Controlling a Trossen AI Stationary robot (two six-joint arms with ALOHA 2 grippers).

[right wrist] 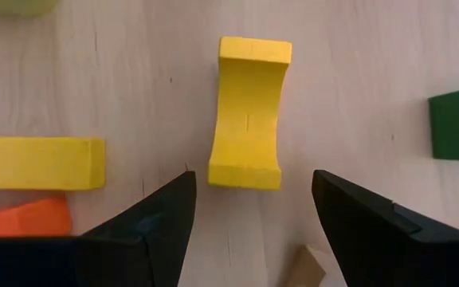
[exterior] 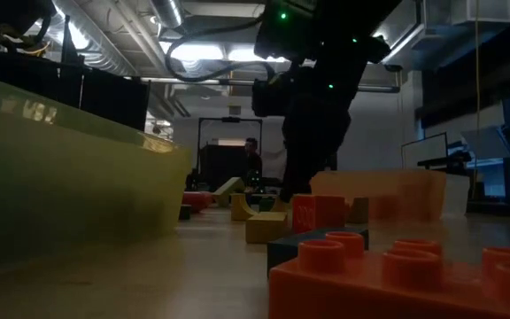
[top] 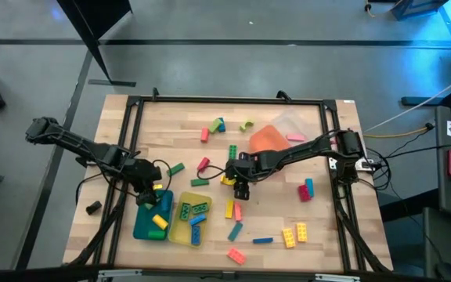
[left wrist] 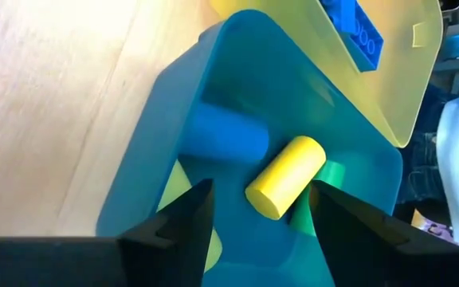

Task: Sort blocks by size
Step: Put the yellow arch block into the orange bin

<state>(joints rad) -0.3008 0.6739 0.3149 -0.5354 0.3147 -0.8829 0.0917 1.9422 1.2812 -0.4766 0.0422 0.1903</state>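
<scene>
Many studded bricks lie scattered on the wooden table (top: 319, 235). My right gripper (right wrist: 249, 207) hangs open, fingers pointing down, at the table's middle (top: 241, 188). Its fingers stand on either side of the near end of a yellow arched brick (right wrist: 248, 112) that lies flat on the wood, and they do not touch it. My left gripper (left wrist: 257, 215) is open and empty above the teal tray (left wrist: 213, 72), which shows near left in the high view (top: 142, 227). In the tray lie a yellow cylinder (left wrist: 285, 177), a blue cylinder (left wrist: 221, 135) and a green piece (left wrist: 333, 175).
A yellow bar (right wrist: 38, 163), an orange brick (right wrist: 22, 217) and a green brick (right wrist: 457, 123) lie close around the arched one. A yellow tray (top: 190, 219) with bricks stands beside the teal one. An orange tray (top: 266, 139) and a clear tray (top: 296, 125) stand at the far middle.
</scene>
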